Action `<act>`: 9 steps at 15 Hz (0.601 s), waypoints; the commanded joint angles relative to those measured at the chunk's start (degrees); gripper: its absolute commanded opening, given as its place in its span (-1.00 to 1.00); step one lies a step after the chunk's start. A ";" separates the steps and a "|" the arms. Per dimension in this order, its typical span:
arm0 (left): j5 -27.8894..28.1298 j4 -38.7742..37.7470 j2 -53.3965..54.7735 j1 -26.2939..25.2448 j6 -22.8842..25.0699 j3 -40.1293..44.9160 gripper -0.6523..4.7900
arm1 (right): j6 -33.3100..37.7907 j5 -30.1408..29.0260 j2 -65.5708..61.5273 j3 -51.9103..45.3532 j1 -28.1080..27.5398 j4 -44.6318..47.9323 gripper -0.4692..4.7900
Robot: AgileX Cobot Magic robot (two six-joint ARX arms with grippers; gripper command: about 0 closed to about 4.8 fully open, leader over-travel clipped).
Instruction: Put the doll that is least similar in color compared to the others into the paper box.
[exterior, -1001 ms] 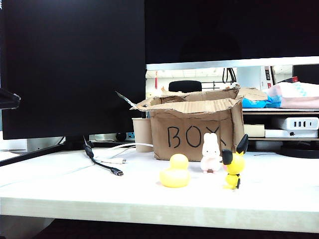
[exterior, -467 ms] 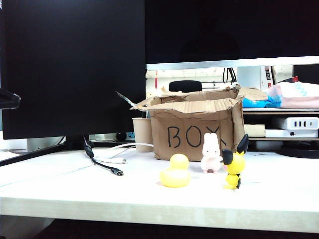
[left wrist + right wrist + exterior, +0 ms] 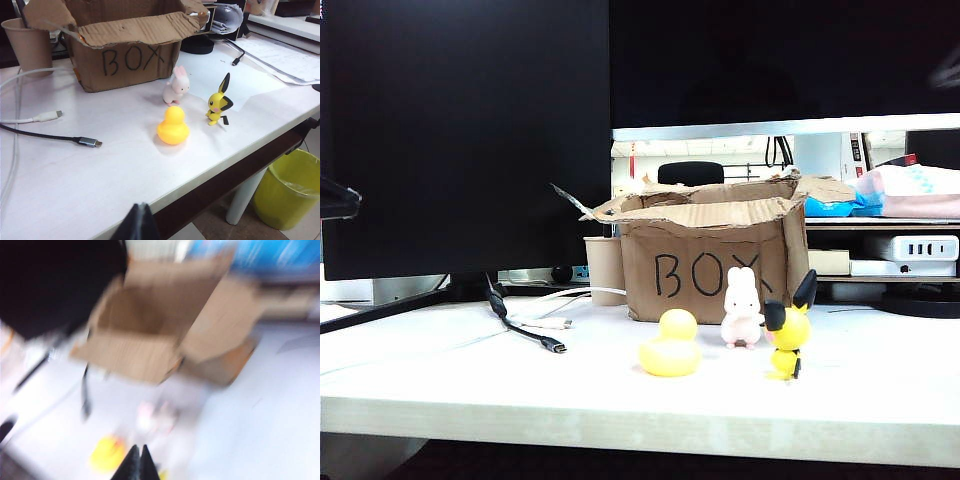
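Meanwhile, on your white table (image 3: 440, 380), the white rabbit doll (image 3: 741, 307) stands upright just in front of the paper box (image 3: 705, 262), below the last letter of the handwritten "BOX", and outside it. The yellow duck (image 3: 670, 344) sits near the rabbit, closer to the table's front edge, and the yellow figure with black ears (image 3: 788, 339) stands just beside the rabbit on the other side; none of the three touch. The box is open at the top, its torn flaps folded outward. A brown paper cup (image 3: 605, 269) stands beside the box, and a black cable (image 3: 525, 331) and a white cable (image 3: 560, 300) trail across the table. Your left gripper (image 3: 138, 224) hangs off the table's front edge, well apart from the toys, its fingers pressed together and empty. Your right gripper (image 3: 136, 464) is above the table, looking down on the open box and the blurred toys, its fingers likewise together, holding nothing.
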State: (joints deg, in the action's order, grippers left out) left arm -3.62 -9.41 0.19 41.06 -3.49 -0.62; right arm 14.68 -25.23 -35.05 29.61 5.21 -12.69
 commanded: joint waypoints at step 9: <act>-0.15 -0.76 0.00 0.00 0.04 0.09 -0.78 | -4.44 8.74 -54.18 43.87 20.63 -35.60 -0.84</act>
State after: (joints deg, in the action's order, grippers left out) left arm -3.62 -9.41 0.19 41.06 -3.46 -0.62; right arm 10.39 -17.96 -88.27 72.36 25.41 -45.87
